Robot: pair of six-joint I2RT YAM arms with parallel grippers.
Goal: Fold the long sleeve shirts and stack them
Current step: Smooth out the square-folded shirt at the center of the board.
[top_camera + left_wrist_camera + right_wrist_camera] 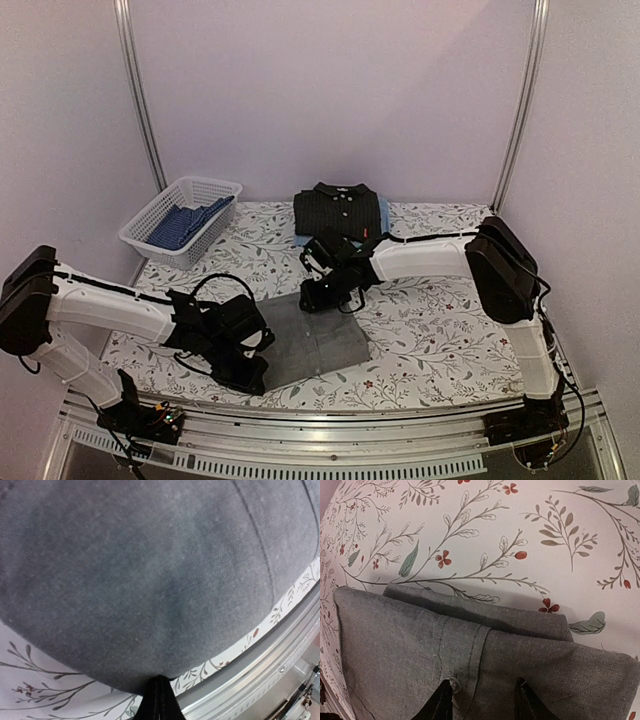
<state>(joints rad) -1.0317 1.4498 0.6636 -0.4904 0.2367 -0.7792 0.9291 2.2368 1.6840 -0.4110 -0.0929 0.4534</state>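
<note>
A plain mid-grey shirt [318, 340] lies folded near the table's front middle. It fills the left wrist view [150, 570] and the lower half of the right wrist view [470, 655]. My left gripper [254, 377] is at its near left corner, fingers pressed together [159, 702] on the cloth's edge. My right gripper [316, 296] is open over its far edge [483, 700], a finger on either side of the button placket. A black shirt [338, 212] with pale buttons lies folded at the back on a light blue one [385, 212].
A white lattice basket [146, 218] stands at the back left with blue cloth [188, 224] in it. The table's metal front rail [260, 660] runs just beside the left gripper. Floral tablecloth [440, 320] covers the table.
</note>
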